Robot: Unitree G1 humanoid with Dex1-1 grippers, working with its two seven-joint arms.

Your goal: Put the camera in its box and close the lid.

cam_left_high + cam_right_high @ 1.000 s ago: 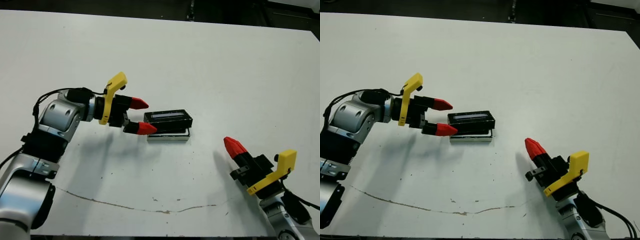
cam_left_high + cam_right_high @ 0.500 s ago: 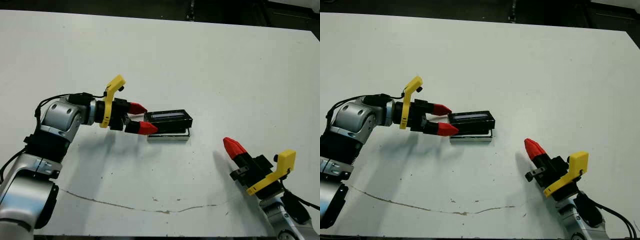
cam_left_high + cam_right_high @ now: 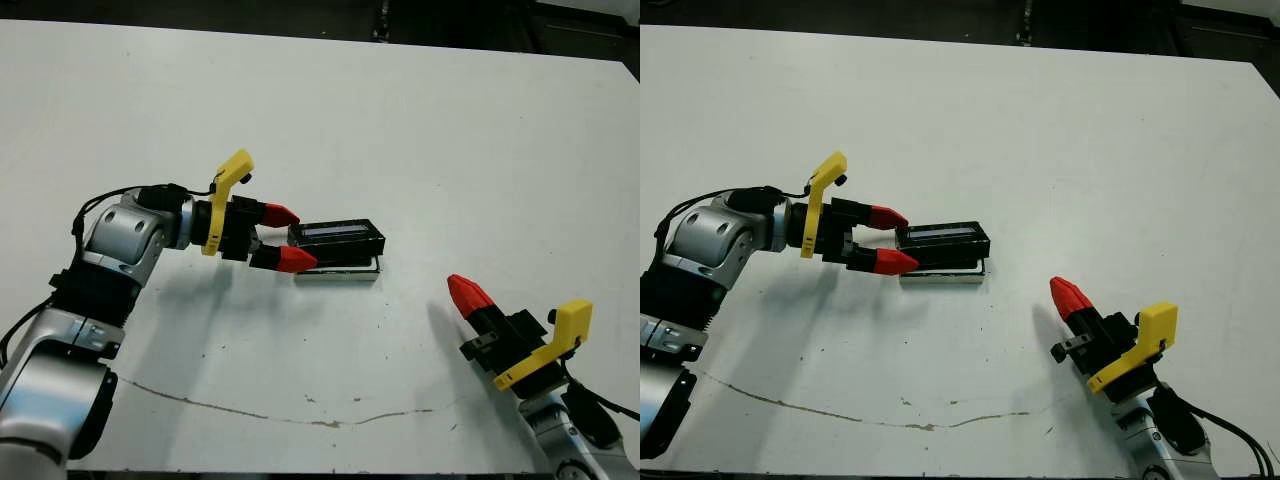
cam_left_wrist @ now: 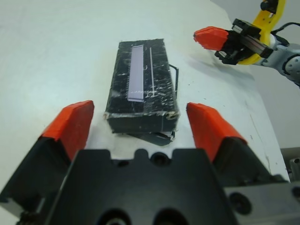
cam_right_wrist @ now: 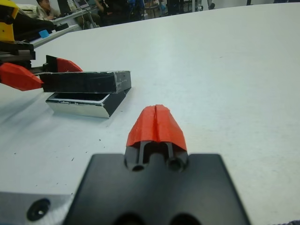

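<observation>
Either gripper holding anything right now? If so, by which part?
Nothing is held. The left gripper is open, its fingers straddling the near end of the lid without touching it. The right gripper is shut on nothing, away from the box.

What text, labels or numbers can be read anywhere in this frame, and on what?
None can be read.
Lid: a pale stripe and thin white lines, no legible letters.
Box, table and both grippers, left and right: no markings visible.

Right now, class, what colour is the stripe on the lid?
Pale lilac-white, on the black lid; the left wrist view shows it best.
</observation>
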